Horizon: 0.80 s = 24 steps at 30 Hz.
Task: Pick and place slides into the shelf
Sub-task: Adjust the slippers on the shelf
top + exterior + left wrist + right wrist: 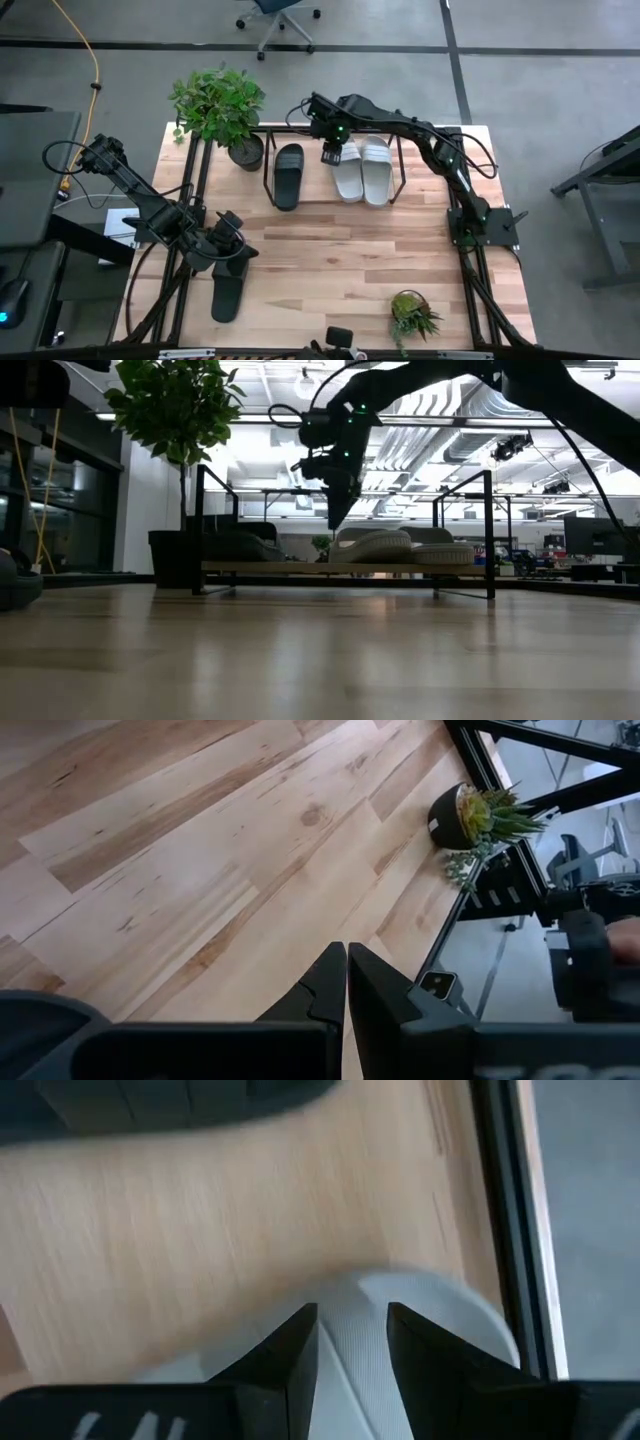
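The shelf (403,168) stands at the table's far edge. On its board lie a black slide (288,176) and, to its right, two light grey slides (348,172) (376,168) side by side. My right gripper (333,152) hangs open above the left grey slide (350,1325), pointing steeply down. Its fingertips (335,520) are clear of the slide in the low view. A second black slide (226,290) lies flat on the table at the near left. My left gripper (230,238) hovers shut (346,982) just beyond it, holding nothing.
A large potted plant (220,105) stands by the shelf's left end. A small succulent pot (412,312) sits at the near right. The shelf's black tube rails (505,1210) run close to my right gripper. Bare wooden tabletop (340,250) lies between the shelf and the near edge.
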{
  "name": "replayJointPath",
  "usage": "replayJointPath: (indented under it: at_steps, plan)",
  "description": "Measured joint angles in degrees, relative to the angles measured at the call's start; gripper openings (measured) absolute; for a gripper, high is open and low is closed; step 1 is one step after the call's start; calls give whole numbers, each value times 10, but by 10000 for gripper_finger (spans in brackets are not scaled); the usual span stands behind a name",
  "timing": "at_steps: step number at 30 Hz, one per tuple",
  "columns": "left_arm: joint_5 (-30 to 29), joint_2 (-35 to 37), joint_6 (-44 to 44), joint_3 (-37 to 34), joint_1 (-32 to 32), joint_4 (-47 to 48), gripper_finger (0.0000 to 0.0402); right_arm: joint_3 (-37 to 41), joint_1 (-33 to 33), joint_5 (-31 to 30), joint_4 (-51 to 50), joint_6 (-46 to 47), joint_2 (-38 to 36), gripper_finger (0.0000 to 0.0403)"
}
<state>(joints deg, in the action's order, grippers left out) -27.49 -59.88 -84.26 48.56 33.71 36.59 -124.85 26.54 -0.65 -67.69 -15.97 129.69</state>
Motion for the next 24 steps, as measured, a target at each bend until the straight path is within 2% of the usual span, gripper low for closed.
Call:
replayJointPath:
  at_steps: [9, 15, 24]
  plan:
    - [0, 0, 0, 0, 0, 0, 5, 1, -13, 9, 37, -23, 19, 114]
    - [7, 0, -1, 0, 0, -1, 5, 1, -15, -26, 29, -20, 33, 114]
    - [9, 0, -1, 0, 0, -1, 5, 1, -2, -52, -9, 41, 34, 114]
